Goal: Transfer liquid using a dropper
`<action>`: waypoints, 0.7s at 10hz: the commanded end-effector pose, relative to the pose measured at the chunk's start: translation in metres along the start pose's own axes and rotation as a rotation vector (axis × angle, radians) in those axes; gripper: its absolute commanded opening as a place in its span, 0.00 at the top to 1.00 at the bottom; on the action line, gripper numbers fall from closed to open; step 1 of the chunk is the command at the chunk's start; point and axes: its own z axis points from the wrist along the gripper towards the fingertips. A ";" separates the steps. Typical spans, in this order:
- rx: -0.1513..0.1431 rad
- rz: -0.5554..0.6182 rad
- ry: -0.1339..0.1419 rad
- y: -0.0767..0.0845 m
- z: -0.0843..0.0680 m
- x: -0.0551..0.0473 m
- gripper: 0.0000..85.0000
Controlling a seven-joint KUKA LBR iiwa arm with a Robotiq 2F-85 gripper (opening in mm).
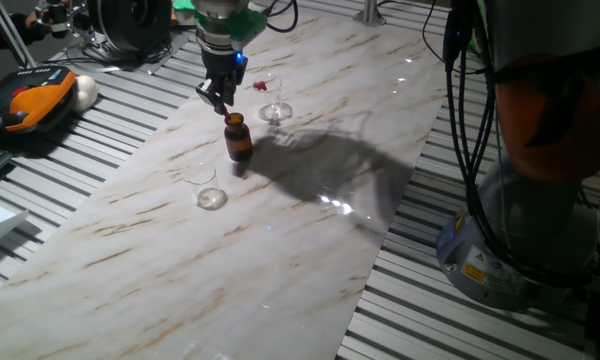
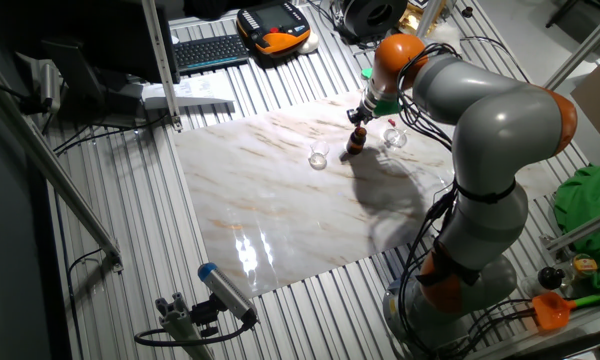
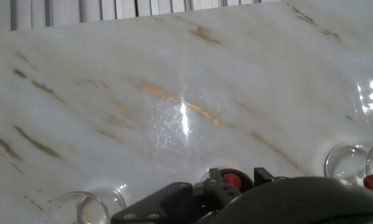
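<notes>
We read no label or writing on the amber bottle (image 1: 239,140); it stands upright on the marbled surface (image 1: 280,230), directly below the fingers (image 1: 223,103). No brand text is legible in either fixed view; a small sticker on the arm's base (image 1: 475,270) is too small to read.

The fingers hang just above the bottle's neck. Something dark sits between their tips, possibly the dropper's bulb, but we cannot tell whether they clamp it; they stand about a quarter open.

A small clear glass (image 1: 202,175) stands beside the bottle, on the near side of the fingers in one fixed view. Beyond the fingers stands a stemmed glass (image 1: 274,100) holding a red speck we cannot identify.

In the hand view the dark finger housing (image 3: 248,199) fills the lower edge and hides the bottle's body; only a red-centred round part (image 3: 231,180) shows. Glass rims (image 3: 345,163) are cut off at the frame edges, and glare washes out the surface centre.
</notes>
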 end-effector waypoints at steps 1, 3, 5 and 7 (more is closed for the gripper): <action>0.000 0.000 0.000 0.000 0.000 0.000 0.60; -0.003 0.001 -0.003 0.000 0.004 0.001 0.60; -0.011 -0.001 -0.008 0.000 0.010 0.002 0.60; -0.014 -0.001 -0.008 0.000 0.011 0.003 0.80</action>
